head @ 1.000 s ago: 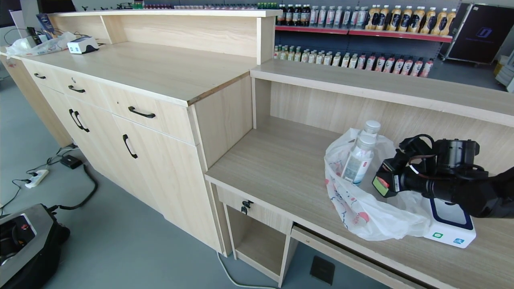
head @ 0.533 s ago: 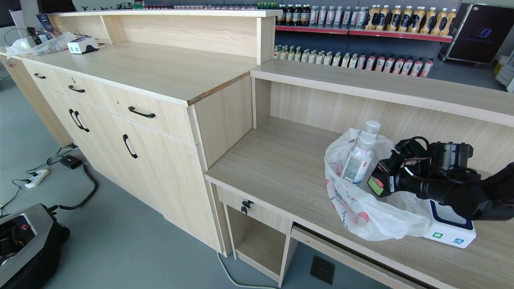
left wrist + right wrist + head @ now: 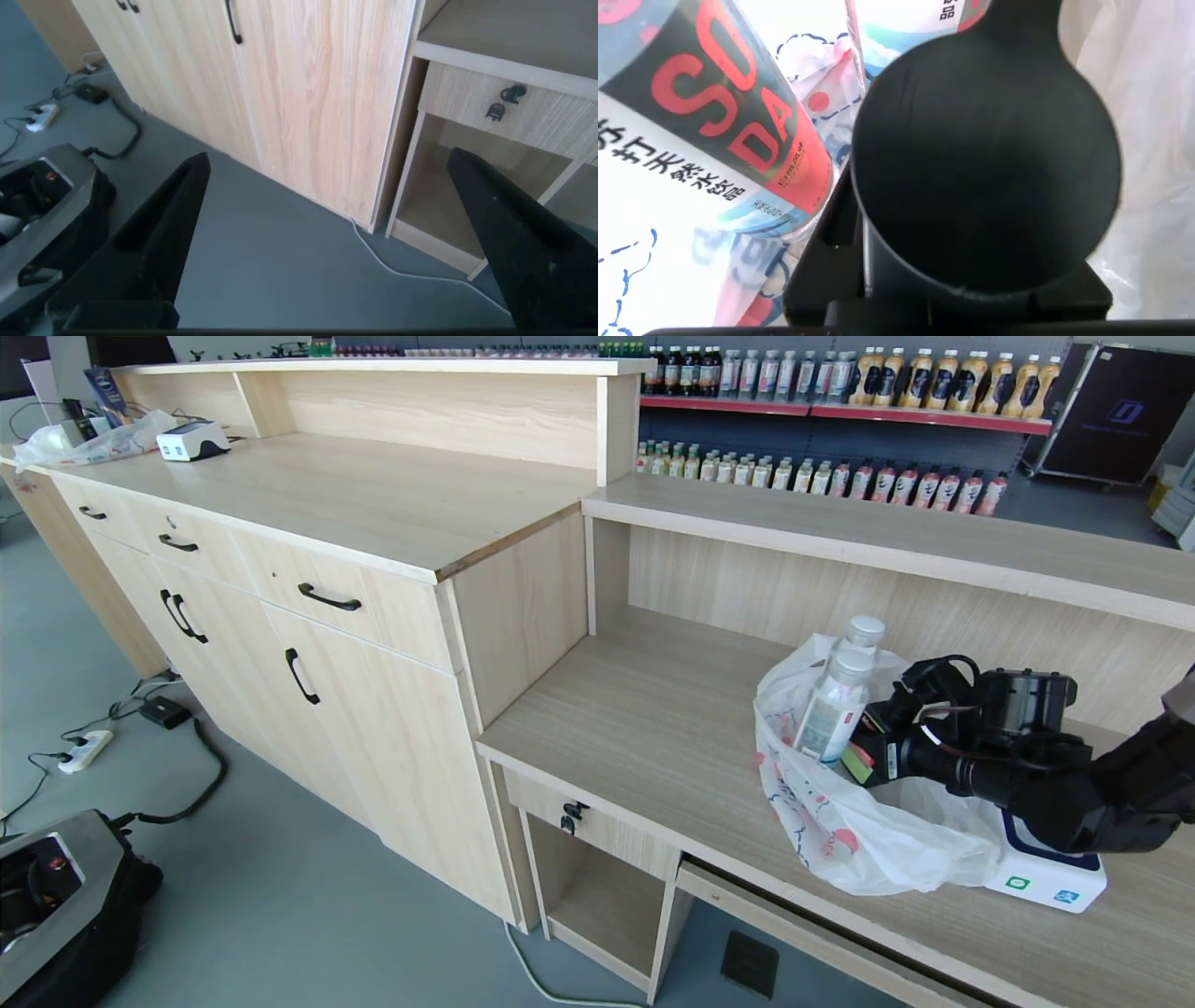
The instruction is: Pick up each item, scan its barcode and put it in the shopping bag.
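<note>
Item clamped in R gripper, right at the mouth of the bag and v. close to the front bottle, can't tell if touching. 2nd bottle stands just behind it, both upright inside the bag. In the R wrist view the item reads as a dark round shape w/ bottle labels close beside it. L gripper is held high above the floor by the cabinet, jaws spread wide, nothing in them. Scanner sits on the counter against the bag, on its right side, under the R arm.

Judgement: drop-in step, nearly done.

Risks:
- Item or jaws bump the front bottle and tip it, since the gap is tiny.
- Thin bag wall snags on the gripper and gets dragged toward the counter edge on pull-out.
- Release too high, item lands on the rim, bag folds, item rolls out.
</note>
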Robot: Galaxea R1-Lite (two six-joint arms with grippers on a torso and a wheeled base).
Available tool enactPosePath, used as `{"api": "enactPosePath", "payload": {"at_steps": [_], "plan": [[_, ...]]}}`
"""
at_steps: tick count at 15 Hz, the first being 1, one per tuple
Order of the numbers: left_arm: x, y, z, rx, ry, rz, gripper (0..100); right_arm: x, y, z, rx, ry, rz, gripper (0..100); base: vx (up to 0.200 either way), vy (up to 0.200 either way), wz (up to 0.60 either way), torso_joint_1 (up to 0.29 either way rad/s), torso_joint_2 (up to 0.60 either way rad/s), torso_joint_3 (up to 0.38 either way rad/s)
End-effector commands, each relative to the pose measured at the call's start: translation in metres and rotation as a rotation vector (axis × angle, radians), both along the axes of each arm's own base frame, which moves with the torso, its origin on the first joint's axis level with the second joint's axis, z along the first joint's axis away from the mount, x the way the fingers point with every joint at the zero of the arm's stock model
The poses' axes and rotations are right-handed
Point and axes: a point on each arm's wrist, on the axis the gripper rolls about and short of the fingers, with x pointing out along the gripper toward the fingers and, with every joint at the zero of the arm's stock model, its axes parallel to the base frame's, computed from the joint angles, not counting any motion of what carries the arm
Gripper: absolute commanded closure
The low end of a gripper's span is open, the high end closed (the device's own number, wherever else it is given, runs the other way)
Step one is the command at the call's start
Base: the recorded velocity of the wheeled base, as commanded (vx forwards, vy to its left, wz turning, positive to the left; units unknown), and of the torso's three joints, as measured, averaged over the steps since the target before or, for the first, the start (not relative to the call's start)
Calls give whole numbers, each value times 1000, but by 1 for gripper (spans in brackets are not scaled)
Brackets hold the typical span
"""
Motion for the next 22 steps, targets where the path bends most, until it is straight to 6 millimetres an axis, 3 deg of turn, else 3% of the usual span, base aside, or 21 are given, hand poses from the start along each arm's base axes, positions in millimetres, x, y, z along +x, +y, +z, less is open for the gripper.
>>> {"api": "enactPosePath", "payload": {"at_steps": [1, 11, 12, 16, 22], "plan": [[0, 0, 0, 0, 0, 1, 0, 3, 3, -12, 6, 24, 5, 100, 0, 0, 0, 0, 0, 0], [0, 0, 0, 0, 0, 0, 0, 3, 3, -9, 9, 25, 5, 100, 0, 0, 0, 0, 0, 0], [0, 0, 0, 0, 1, 0, 0, 2, 3, -8, 10, 22, 7, 0, 0, 0, 0, 0, 0, 0], [0, 0, 0, 0, 0, 1, 0, 2, 3, -6, 15, 19, 5, 0, 0, 0, 0, 0, 0, 0], [0, 0, 0, 0, 0, 0, 0, -19, -7, 42, 31, -46, 43, 0, 0, 0, 0, 0, 0, 0]]}}
